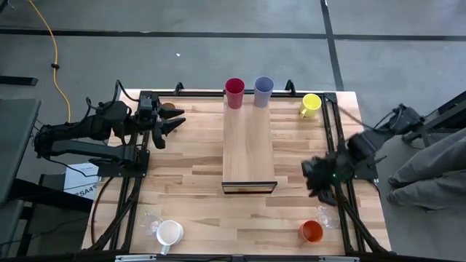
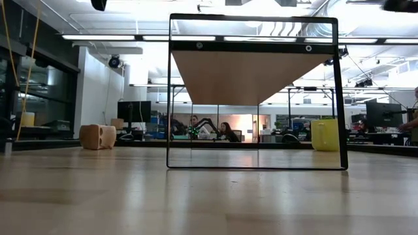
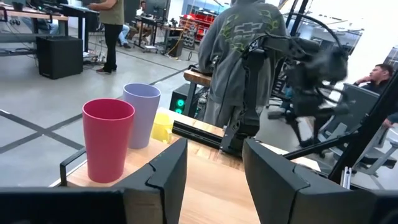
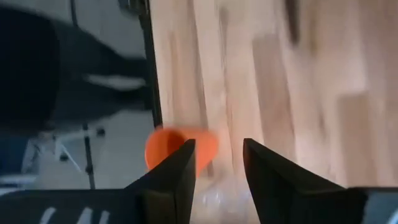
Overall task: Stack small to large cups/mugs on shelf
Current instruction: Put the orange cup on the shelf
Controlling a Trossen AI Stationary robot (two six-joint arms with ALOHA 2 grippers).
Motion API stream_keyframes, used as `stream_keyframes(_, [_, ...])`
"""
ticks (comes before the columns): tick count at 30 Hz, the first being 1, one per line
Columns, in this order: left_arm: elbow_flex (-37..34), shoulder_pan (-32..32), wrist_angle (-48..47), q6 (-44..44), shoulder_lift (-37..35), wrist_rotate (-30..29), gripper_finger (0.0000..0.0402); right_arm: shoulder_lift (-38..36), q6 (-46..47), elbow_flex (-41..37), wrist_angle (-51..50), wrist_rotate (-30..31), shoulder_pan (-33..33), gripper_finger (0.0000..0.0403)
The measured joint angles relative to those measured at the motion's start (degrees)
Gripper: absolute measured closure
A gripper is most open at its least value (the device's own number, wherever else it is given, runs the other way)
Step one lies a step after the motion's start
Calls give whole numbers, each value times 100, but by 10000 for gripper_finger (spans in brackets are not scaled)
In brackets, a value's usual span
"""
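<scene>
The orange tumbler point(image 1: 311, 231) stands near the bench's point(image 1: 196, 182) five o'clock corner, touching or just beside a clear glass point(image 1: 327, 217). We see our right claw point(image 1: 320, 182) above it at about twelve o'clock, fingers parted and empty, pointed down toward it. That arm is far nearer than the left claw point(image 1: 173, 121), which waits open at ten o'clock. The shelf point(image 1: 249, 145) runs twelve to six, crimson tumbler point(image 1: 234, 93) and lavender tumbler point(image 1: 263, 91) at its far end.
</scene>
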Motion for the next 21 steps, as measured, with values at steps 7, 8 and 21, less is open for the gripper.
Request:
stream_keyframes(7, [0,0,2,10,0,-2,256,435,1318,-257,220,660,1323,232])
stream_keyframes(8, [0,0,2,10,0,-4,256,534,1385,-265,318,750,1429,222])
stream_keyframes(21, [0,0,6,10,0,-57,256,2058,1398,-269,982,877,2201,183])
